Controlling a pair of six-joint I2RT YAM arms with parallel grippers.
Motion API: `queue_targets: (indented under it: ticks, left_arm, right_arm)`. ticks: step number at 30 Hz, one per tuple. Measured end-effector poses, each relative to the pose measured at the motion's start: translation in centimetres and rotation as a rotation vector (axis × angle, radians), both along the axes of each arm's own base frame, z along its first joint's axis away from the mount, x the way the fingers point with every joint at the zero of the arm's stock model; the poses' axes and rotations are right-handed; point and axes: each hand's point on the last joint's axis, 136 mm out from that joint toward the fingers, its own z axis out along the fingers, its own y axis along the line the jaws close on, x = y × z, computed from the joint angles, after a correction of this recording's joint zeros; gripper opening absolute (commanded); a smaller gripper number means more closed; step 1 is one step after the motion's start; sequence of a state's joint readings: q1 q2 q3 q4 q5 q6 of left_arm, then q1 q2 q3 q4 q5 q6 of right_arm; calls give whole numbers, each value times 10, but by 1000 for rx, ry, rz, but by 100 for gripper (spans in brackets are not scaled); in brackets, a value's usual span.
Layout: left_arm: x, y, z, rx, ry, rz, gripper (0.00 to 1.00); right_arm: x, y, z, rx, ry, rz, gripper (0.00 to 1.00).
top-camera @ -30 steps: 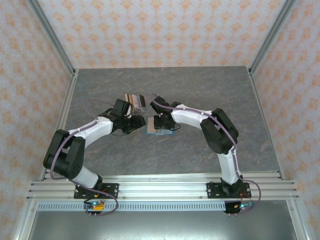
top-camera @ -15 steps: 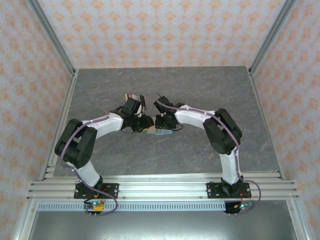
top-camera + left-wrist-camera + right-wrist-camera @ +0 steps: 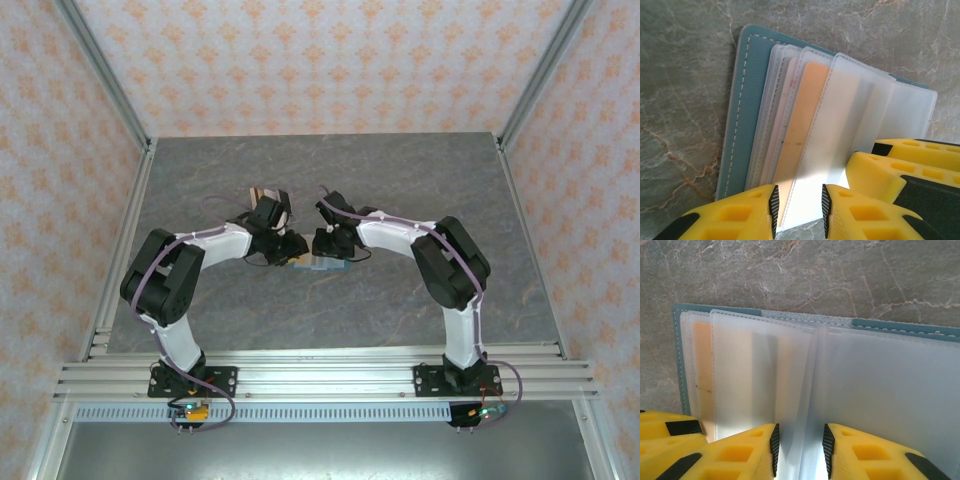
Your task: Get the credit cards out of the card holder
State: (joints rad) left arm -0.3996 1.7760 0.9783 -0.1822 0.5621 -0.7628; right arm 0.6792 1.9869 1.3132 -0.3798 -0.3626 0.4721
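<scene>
My left claw (image 3: 799,201) and right claw (image 3: 799,439) sat spread; the orange credit card (image 3: 800,130) ran lengthwise up-frame from my left.

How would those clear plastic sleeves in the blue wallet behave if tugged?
Probably floppy: the clear sleeves fan and curl loosely from the spine of the card holder. Likely slippery, since they look smooth. The orange-brown card inside looks flat, so perhaps stiffer.
</scene>
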Motion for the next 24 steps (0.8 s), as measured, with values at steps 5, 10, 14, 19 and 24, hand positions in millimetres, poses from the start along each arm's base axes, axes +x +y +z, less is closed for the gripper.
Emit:
queue_targets:
  ticks: [5, 10, 14, 19, 24]
  left_arm:
    - [2, -1, -1, 0, 5, -2, 32]
    - [2, -1, 0, 4, 11, -5, 31]
    - [1, -1, 1, 9, 16, -10, 31]
    - [1, -1, 1, 17, 15, -26, 30]
    - [-2, -3, 1, 16, 22, -34, 30]
  right_arm:
    - [0, -1, 0, 22, 9, -13, 29]
    - [1, -2, -1, 31, 19, -27, 26]
    - [1, -4, -1, 36, 23, -36, 23]
    - [1, -4, -1, 45, 30, -44, 22]
    - [1, -4, -2, 52, 33, -45, 22]
